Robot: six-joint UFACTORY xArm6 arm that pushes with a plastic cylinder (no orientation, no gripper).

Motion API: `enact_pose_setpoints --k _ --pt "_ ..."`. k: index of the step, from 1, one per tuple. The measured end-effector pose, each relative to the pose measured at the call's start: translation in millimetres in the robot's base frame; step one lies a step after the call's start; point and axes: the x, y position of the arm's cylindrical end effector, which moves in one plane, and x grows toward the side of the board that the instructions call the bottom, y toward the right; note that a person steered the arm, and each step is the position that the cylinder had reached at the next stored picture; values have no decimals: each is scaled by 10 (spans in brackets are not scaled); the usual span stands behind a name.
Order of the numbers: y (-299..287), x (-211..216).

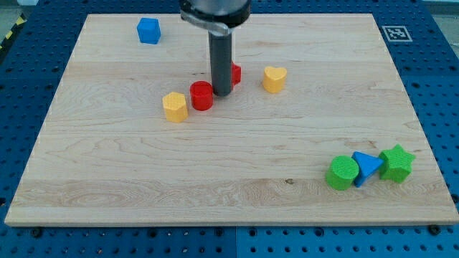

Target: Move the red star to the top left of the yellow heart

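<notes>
My tip (221, 93) rests on the counter (107, 186) a little above its middle, wedged between two red pieces: a red cylinder (201, 95) just beside it on the view's left, and the red star (235, 73), mostly hidden behind the rod, just beside it toward the view's upper right. My tool is a bare rod with nothing to clench or release; it grasps nothing. Whether the tip touches either red piece I cannot tell. The yellow heart (274, 79) sits near the star on the view's right, apart from it. A yellow hexagon block (175, 107) lies just left of the red cylinder, close but apart. A blue cube (148, 31) stands near the counter's top edge, toward the view's left. Near the bottom right corner a green cylinder (342, 173), blue triangle (366, 168) and green star (396, 163) huddle touching in a row, close to the right edge. Bare wood spans the band above the heart up to the top edge, the left side, and the lower middle.
</notes>
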Motion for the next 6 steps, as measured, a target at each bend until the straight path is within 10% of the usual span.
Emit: enact_pose_setpoints --k 4,6 --pt "-229 -123" --pt "597 -426"
